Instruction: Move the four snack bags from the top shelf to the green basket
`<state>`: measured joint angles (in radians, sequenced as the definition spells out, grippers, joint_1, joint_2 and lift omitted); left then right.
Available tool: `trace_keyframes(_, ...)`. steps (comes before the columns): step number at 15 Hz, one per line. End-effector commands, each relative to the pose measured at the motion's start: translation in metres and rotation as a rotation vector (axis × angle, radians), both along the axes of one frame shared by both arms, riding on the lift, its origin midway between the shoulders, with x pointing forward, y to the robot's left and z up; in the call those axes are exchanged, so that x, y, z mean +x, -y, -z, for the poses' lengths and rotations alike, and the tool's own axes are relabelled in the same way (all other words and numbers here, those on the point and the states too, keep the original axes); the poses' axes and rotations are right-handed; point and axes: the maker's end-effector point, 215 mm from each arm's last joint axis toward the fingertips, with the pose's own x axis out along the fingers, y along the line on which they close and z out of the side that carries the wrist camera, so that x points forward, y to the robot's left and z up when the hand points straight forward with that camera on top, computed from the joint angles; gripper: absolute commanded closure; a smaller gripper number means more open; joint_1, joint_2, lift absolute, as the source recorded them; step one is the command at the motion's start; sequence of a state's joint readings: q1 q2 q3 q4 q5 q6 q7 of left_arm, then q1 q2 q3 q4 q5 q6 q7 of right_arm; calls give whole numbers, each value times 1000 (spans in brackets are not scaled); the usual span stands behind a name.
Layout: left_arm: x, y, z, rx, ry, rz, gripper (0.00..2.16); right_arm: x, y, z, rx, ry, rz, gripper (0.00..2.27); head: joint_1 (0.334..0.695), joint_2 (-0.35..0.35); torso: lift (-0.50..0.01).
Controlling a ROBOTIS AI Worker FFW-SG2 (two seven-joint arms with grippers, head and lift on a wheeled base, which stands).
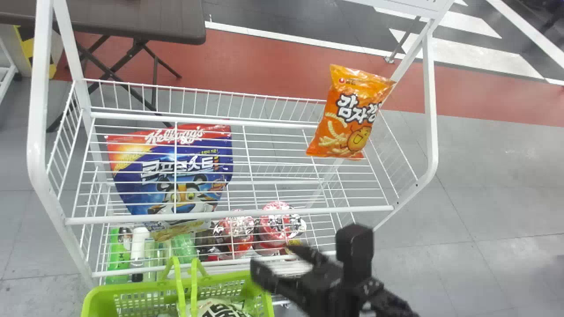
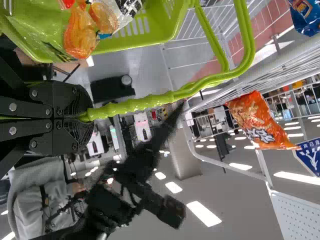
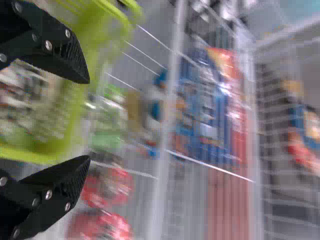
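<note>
And there it is, the orange snack bag [image 1: 350,114] up at the right end of the wire rack's [image 1: 229,215] top shelf, its top edge towards the rack's back rail! In front of that rack sits the green basket [image 1: 260,281], its handle [image 2: 130,106] clamped in the left gripper [image 2: 85,116], with packets already inside. And the right gripper [image 1: 273,259]? Out in front of the rack, near the basket, fingers [image 3: 72,57] spread wide, nothing between them. This looks like the last bag to fetch, and it should be a featherweight: thin, slick film puffed with air, soft all over, brittle sticks inside. Squeeze hard and they'd crumble, or the film might pop; pinch too timidly and it could slither out. The smart play, folks: come in over the rack's front rail, one finger on each broad face, just below the top seam, and close gently till the film dimples. A corner alone would let it swing and perhaps snag on the rack's wires. Lift straight, clear that rail, and ease it down!
</note>
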<state>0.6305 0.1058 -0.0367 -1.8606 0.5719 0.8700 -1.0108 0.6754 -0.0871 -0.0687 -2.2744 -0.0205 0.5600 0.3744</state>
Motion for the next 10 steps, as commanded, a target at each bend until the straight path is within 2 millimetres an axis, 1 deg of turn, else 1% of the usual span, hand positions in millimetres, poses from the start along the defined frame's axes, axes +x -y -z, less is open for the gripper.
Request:
trace_keyframes(1,-1,0,0,4,4,3,1663,60,14,-36,-12,179,73,66,695,-350,0)
trace_keyframes(2,-2,-1,-1,3,7,0,1663,86,28,-48,-36,249,137,66,695,-350,0)
trace_keyframes(4,-3,-4,-1,0,7,-6,1663,129,57,-58,-94,309,238,70,695,-350,0)
trace_keyframes(6,-3,-7,-1,-1,6,-8,1663,166,84,-54,-107,312,293,70,695,-350,0)
trace_keyframes(7,-4,-7,-1,-4,5,-9,1663,183,100,-48,-120,305,324,83,695,-350,0)
trace_keyframes(8,-3,-8,-1,-3,6,-9,1663,194,120,-49,-158,322,377,87,695,-350,0)
trace_keyframes(9,-4,-8,-1,-7,5,-9,1663,202,138,-59,-193,373,436,87,695,-350,0)
trace_keyframes(10,-3,-8,-1,-5,4,-9,1663,207,155,-63,-213,386,484,90,695,-350,0)
